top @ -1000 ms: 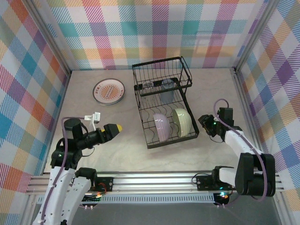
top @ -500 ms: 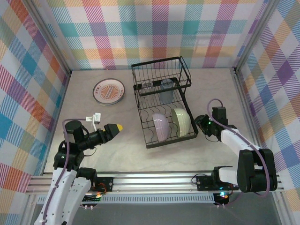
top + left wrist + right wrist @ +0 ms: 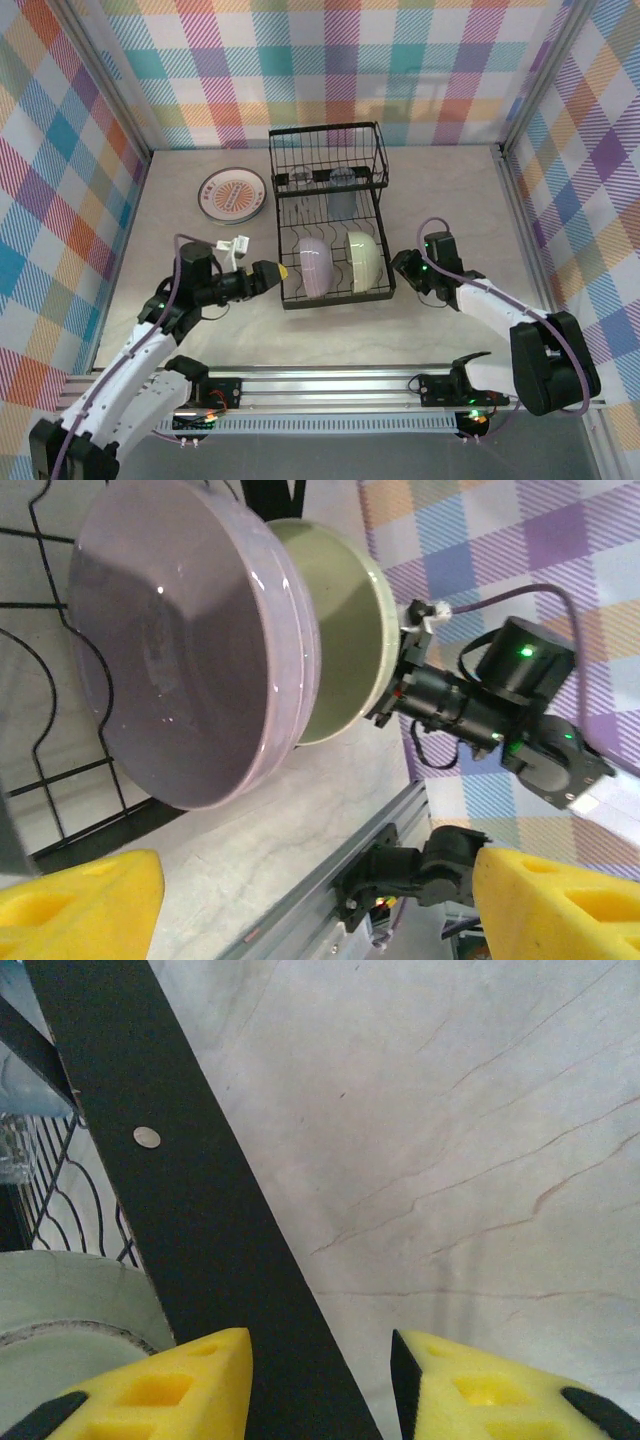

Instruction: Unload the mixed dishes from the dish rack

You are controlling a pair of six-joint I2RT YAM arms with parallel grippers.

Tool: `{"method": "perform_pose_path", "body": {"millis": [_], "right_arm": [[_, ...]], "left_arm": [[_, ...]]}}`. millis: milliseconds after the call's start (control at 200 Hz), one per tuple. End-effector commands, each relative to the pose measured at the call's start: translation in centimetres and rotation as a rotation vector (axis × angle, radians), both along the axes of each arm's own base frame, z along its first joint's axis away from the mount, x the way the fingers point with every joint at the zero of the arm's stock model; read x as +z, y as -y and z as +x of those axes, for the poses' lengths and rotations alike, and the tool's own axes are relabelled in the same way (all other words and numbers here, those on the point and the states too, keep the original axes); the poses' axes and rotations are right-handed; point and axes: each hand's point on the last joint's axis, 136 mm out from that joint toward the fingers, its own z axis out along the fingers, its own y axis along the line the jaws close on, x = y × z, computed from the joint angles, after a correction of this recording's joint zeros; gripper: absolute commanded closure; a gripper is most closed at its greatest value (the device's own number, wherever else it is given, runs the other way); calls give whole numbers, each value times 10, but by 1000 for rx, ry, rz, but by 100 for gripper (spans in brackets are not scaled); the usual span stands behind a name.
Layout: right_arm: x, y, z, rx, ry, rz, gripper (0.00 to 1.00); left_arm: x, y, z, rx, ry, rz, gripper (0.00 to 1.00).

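The black wire dish rack (image 3: pixel 330 160) stands mid-table. Its lower level holds a lavender bowl (image 3: pixel 315 268) and a pale green bowl (image 3: pixel 362 262), both on edge. Clear tumblers (image 3: pixel 343 180) sit in its raised basket. A white plate with orange pattern (image 3: pixel 232 193) lies flat on the table at far left. My left gripper (image 3: pixel 278 271) is open at the rack's left side, facing the lavender bowl (image 3: pixel 180 650) with the green bowl (image 3: pixel 345 630) behind it. My right gripper (image 3: pixel 402 266) is open at the rack's right edge. The rack's black frame bar (image 3: pixel 190 1190) runs between its fingers.
Checked walls enclose the table on three sides. The aluminium rail (image 3: pixel 330 385) with the arm bases runs along the near edge. Bare marble table (image 3: pixel 450 200) lies right of the rack and in front of it.
The rack has slid left and turned squarer to the table, with my right gripper following against its right edge. My left arm has reached right, up to the rack's left side.
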Motion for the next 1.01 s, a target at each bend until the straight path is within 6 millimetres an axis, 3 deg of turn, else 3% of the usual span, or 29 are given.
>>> {"method": "perform_pose_path", "body": {"millis": [0, 205, 435, 605, 720, 1000], "right_arm": [[-8, -18, -21, 61, -42, 32, 57], [10, -30, -29, 169, 29, -89, 53], [43, -10, -45, 201, 121, -170, 41], [65, -2, -63, 236, 180, -185, 26], [72, -1, -75, 272, 205, -176, 16], [74, -3, -85, 296, 228, -143, 13]], "left_arm": [[9, 7, 19, 23, 104, 32, 21], [-2, 8, 43, 63, 136, 108, 22], [-8, 24, 61, 11, 136, 108, 32], [-8, 30, 69, -4, 138, 94, 38], [-8, 33, 73, -19, 126, 67, 40], [-10, 37, 78, -27, 75, -24, 48]]}}
